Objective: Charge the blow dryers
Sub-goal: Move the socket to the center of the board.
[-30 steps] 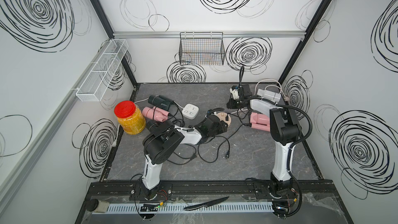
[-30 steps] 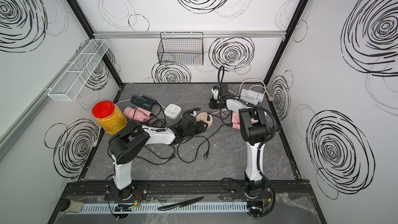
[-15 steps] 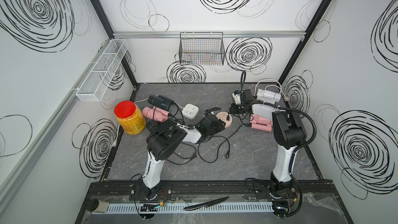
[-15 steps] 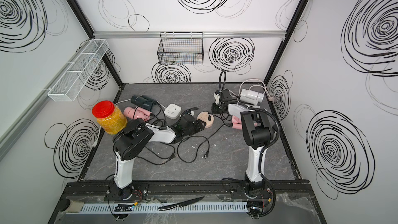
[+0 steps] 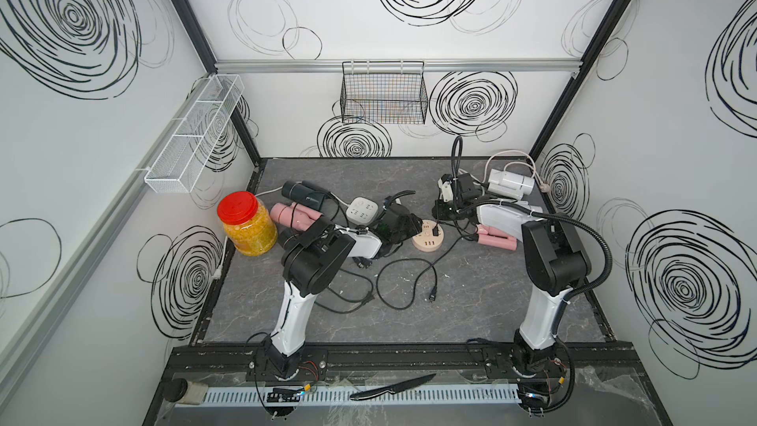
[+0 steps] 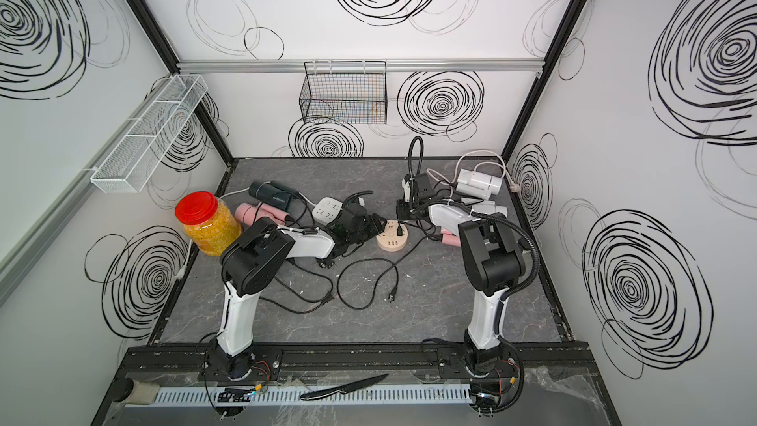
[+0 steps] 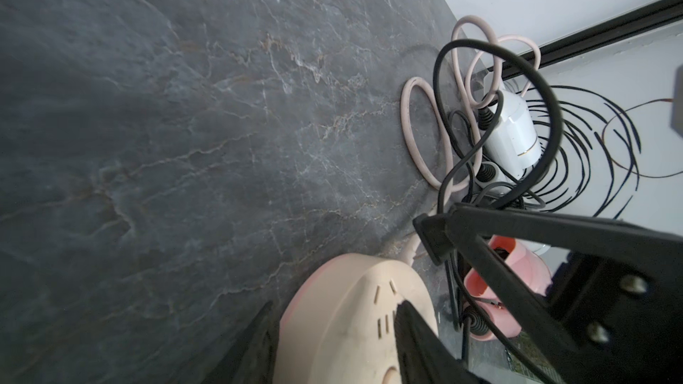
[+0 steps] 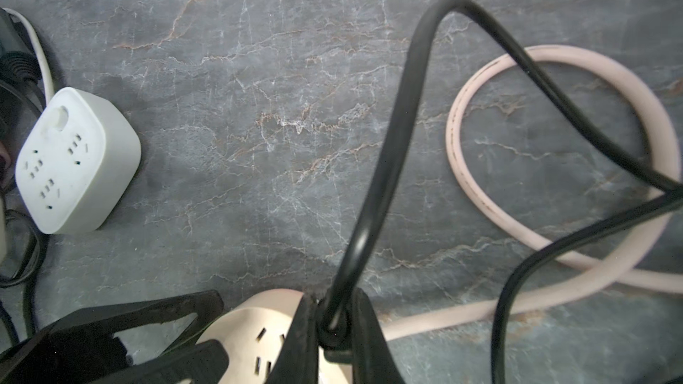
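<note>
My left gripper (image 7: 336,304) is shut on the round beige socket hub (image 5: 426,239), one finger at its rim and one across its top. Directly above the hub, my right gripper (image 8: 332,295) is shut on a black plug (image 8: 334,326), whose cord (image 8: 399,123) loops away towards the back right. The blow dryers lie in two groups. A dark one (image 5: 303,194) and a pink one (image 5: 293,215) are at the left. A white one (image 5: 510,184) and a pink one (image 5: 497,239) are at the right, partly hidden by my right arm.
A white square power strip (image 5: 361,211) sits just left of the hub, and a red-lidded jar (image 5: 245,223) stands by the left wall. Loose black cords with a free plug (image 5: 432,295) sprawl mid-table. The hub's pink cable (image 8: 480,134) coils behind it. A knife (image 5: 393,389) lies on the front rail.
My right gripper has carried the plug forward, to just above the hub. My left gripper has stayed on the hub, its jaws a little narrower.
</note>
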Robot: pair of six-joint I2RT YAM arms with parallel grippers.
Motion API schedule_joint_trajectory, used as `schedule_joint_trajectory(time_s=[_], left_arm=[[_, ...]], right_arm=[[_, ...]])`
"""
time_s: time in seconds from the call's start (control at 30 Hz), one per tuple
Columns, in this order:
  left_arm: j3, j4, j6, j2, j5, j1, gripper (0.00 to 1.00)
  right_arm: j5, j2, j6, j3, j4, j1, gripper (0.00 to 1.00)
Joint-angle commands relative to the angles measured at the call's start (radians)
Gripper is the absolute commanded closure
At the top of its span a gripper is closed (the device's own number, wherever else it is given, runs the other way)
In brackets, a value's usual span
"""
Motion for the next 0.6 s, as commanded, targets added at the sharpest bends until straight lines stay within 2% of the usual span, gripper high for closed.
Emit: schedule_joint_trajectory(time_s=[0.0,0.13,0.27,0.4,0.57], left_arm=[[0.003,-0.018,0.046,-0.015,0.0,0.01,0.46],[-0.025,-0.04,0.105,-0.073,0.005,0.011,0.46],[-0.069,-0.034,0.134,-0.119,0.071,0.036,0.47],[-0.092,-0.066,0.225,-0.178,0.111,0.06,0.46],[-0.122,-0.064,0.316,-0.227,0.237,0.131,0.45]], right_arm=[[0.061,0.009,0.04,0.005,-0.002,-0.008,0.95],[0.025,0.002,0.013,0.036,0.002,-0.01,0.94],[-0.011,-0.035,-0.048,0.047,-0.003,0.01,0.94],[-0.077,-0.071,-0.097,0.023,0.009,0.022,0.93],[-0.186,-0.073,-0.181,0.056,-0.059,0.024,0.92]])
